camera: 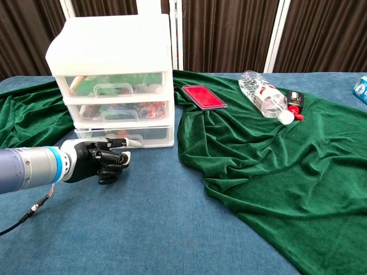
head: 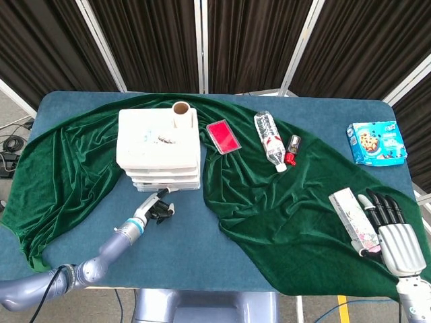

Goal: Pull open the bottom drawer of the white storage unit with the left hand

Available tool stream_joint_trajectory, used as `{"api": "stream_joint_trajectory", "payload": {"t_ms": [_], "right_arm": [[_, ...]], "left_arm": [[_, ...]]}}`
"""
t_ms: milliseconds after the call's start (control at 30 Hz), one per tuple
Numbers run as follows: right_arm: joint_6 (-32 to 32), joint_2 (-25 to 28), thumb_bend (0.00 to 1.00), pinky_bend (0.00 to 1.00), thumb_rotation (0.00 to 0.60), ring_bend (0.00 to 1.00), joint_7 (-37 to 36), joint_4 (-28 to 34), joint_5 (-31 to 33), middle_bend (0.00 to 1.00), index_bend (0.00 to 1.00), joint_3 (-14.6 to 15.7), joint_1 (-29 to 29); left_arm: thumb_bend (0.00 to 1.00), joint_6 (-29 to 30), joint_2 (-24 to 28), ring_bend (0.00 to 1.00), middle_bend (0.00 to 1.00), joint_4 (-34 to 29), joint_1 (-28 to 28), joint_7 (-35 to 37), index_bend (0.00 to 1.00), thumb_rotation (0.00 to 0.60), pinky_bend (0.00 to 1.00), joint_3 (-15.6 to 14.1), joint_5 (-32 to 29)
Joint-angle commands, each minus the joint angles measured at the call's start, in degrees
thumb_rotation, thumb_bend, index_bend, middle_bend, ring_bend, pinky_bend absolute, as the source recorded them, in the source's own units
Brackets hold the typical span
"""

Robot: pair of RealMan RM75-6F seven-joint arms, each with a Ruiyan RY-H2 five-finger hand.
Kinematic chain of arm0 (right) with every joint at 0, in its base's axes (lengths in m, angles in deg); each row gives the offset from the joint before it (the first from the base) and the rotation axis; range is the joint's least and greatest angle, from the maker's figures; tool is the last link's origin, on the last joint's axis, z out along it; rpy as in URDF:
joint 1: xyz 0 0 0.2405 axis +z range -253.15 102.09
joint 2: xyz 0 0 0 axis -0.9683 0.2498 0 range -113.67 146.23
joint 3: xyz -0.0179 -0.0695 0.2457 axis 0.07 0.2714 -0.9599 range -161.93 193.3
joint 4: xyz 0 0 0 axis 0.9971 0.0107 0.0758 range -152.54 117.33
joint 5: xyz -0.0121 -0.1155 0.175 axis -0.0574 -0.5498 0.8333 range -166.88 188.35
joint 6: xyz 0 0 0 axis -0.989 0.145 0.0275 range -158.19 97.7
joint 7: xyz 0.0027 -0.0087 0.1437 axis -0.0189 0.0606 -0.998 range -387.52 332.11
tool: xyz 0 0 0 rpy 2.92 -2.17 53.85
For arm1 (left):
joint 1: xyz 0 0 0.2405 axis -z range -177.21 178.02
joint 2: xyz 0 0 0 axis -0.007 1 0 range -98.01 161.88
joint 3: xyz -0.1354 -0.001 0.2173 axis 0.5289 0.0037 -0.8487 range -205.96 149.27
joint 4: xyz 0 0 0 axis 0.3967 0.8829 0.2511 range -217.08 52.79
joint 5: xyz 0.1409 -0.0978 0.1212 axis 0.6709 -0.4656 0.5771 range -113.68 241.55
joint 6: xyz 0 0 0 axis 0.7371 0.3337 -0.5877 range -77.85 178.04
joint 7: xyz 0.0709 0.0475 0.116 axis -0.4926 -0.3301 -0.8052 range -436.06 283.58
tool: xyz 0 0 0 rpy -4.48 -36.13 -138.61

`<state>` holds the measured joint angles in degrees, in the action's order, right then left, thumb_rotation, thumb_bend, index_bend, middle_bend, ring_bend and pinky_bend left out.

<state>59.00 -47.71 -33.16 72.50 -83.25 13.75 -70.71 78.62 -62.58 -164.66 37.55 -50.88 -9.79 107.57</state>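
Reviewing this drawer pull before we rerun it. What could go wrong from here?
1. The whole unit may slide toward the left hand rather than the bottom drawer opening; in the chest view that drawer looks barely out, if at all.
2. The fingers sit at the handle's edge, so the hold looks shallow and could slip off.
3. The roll on top could topple if the unit jerks.

Head cam overhead; chest low, frontal.
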Motion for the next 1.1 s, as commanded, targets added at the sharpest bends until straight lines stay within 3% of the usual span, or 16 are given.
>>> {"api": "stream_joint_trajectory", "payload": {"t_ms": [33,1100], "right_arm": [[-0.06,0.05,0.06,0.0,0.6,0.0,-0.05,0.03,0.09,0.0,0.0,-0.04,0.03],[0.41,0.16,0.06,0.0,0.6,0.0,0.21,0.38,0.2,0.0,0.0,-0.1,-0.19]], "left_arm": [[0.72,0.4,0.7,0.88,0.91,-1.71,-0.98,0.36,0.24,0.6,0.82,-0.41,1.48],[0.72,0.37,3.06,0.88,0.91,-5.65,-7.33,6.31,0.24,0.6,0.82,-4.26,14.16]]}}
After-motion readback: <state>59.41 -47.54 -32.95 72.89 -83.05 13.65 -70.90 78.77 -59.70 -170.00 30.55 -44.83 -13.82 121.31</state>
